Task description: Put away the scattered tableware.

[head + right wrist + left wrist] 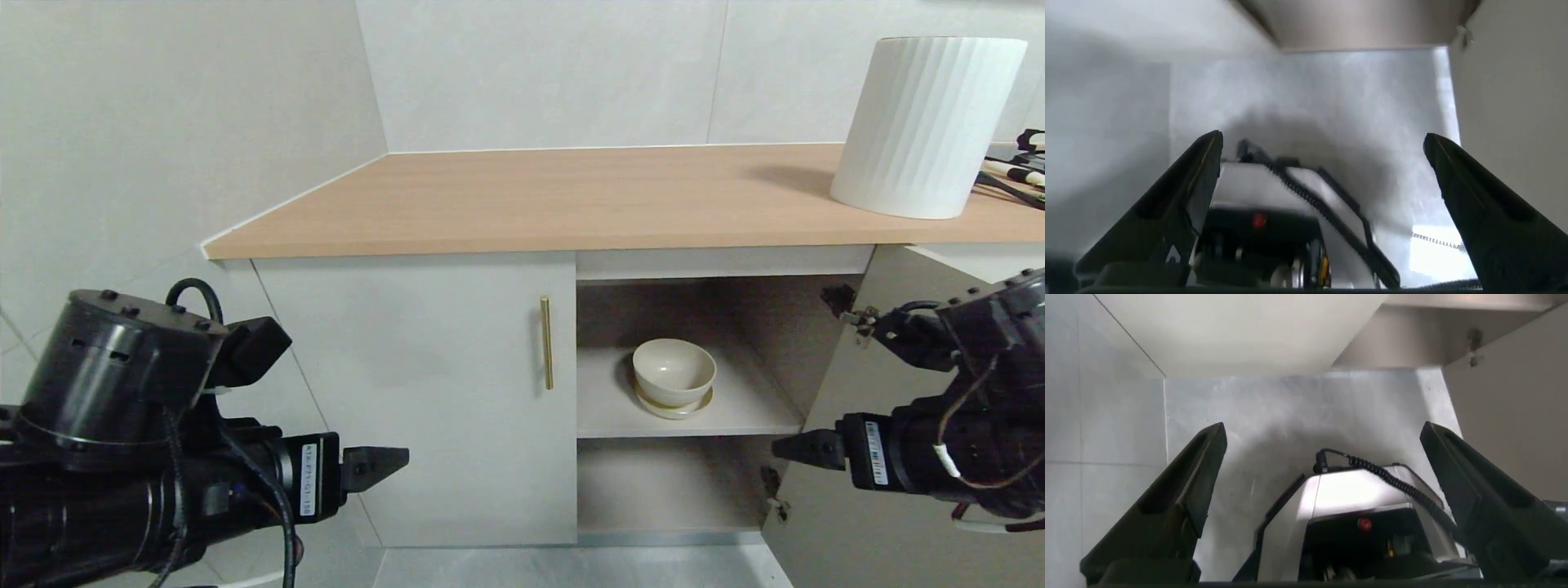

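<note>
A cream bowl (674, 371) sits on a small cream plate (674, 405) on the middle shelf (751, 408) of the open cabinet. My left gripper (375, 467) hangs low in front of the closed left door, well left of the bowl. In its wrist view the left gripper (1323, 437) is open, with grey floor and my own base between its fingers. My right gripper (804, 449) is beside the open right door (857, 490), below and right of the bowl. The right gripper (1324, 140) is also open and holds nothing.
The closed left door carries a vertical brass handle (546, 343). On the wooden countertop (531, 200) stands a tall white ribbed cylinder (927, 122) at the right, with a few utensils (1016, 167) behind it. A lower shelf compartment (665, 482) is bare.
</note>
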